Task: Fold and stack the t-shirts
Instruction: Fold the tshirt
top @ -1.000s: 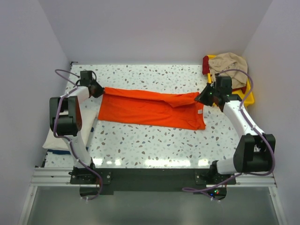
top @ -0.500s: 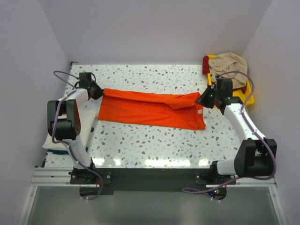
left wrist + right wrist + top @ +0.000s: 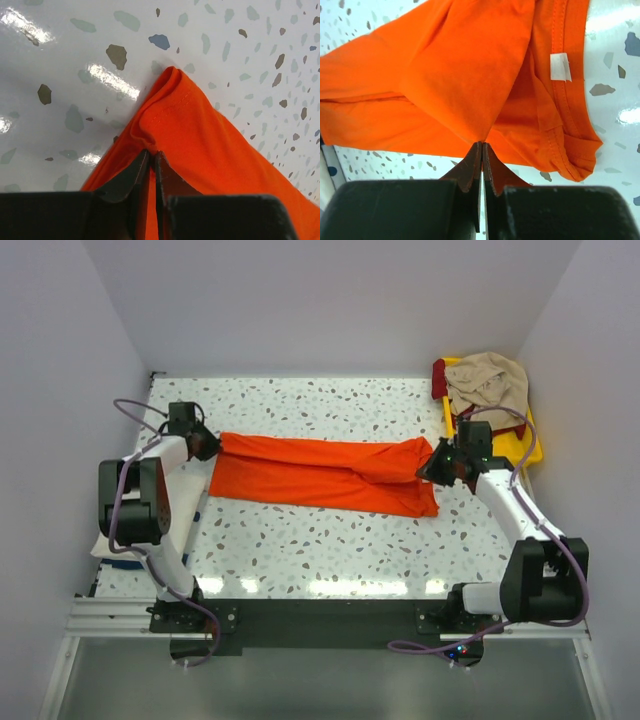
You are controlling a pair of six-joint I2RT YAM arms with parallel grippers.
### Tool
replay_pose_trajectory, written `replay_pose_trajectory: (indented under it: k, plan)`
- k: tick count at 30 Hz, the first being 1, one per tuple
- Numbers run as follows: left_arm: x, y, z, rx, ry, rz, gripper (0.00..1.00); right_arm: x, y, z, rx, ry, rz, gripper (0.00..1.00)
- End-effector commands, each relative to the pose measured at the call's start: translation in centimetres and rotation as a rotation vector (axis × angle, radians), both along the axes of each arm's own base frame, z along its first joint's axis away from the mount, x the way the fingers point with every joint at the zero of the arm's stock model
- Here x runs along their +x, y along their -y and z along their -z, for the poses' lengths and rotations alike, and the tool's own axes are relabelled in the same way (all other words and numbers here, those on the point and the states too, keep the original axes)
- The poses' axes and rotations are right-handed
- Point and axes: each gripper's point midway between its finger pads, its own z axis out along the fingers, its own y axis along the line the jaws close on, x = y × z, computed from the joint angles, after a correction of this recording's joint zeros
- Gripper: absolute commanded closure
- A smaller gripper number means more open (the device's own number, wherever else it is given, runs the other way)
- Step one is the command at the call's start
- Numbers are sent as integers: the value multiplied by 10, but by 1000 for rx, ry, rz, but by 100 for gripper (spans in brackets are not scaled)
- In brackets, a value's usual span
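Overhead, the orange t-shirt (image 3: 320,475) lies stretched left to right across the middle of the speckled table (image 3: 330,540). The left gripper (image 3: 205,443) is at its far-left corner and the right gripper (image 3: 432,468) at its right end. A beige t-shirt (image 3: 490,380) is heaped on the yellow tray (image 3: 530,445) at the far right.

In the left wrist view, the jaws are pinched tight on a hemmed corner of the orange cloth.

In the right wrist view, the jaws are clamped on a fold of it, with the white neck tag (image 3: 560,66) just beyond.

No readable lettering, brand, number or sign anywhere. Only a small white neck tag (image 3: 560,66) at the collar of the orange t-shirt (image 3: 445,75), seemingly blank.
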Motion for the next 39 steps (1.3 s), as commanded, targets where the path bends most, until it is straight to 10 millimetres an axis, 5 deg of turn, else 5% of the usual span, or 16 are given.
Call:
replay_pose_trajectory:
  k: [1,5,7,10,15,22,28,33,39]
  plan:
    - [1,-10,-23,39,68,-8,84,-5,8,3,-46,19,-4,97]
    - [3,-10,-44,48,130,-3,61,-9,19,21,-116,-19,5,62]
    - [6,-8,-54,50,162,12,59,-6,20,19,-127,-10,5,57]
    - [8,-5,-70,43,203,28,58,-3,20,15,-168,-2,-7,57]
    - [1,29,-84,23,248,98,58,15,-30,1,-205,60,-134,58]
    - [-26,96,-68,-72,269,217,63,36,-84,18,-235,54,-264,62]
    - [-41,130,-50,-108,247,286,65,34,-117,39,-276,34,-336,66]
    - [-43,139,-44,-126,239,307,66,30,-136,60,-283,4,-383,75]
    - [-44,142,-41,-131,233,318,66,39,-135,71,-338,-19,-389,75]
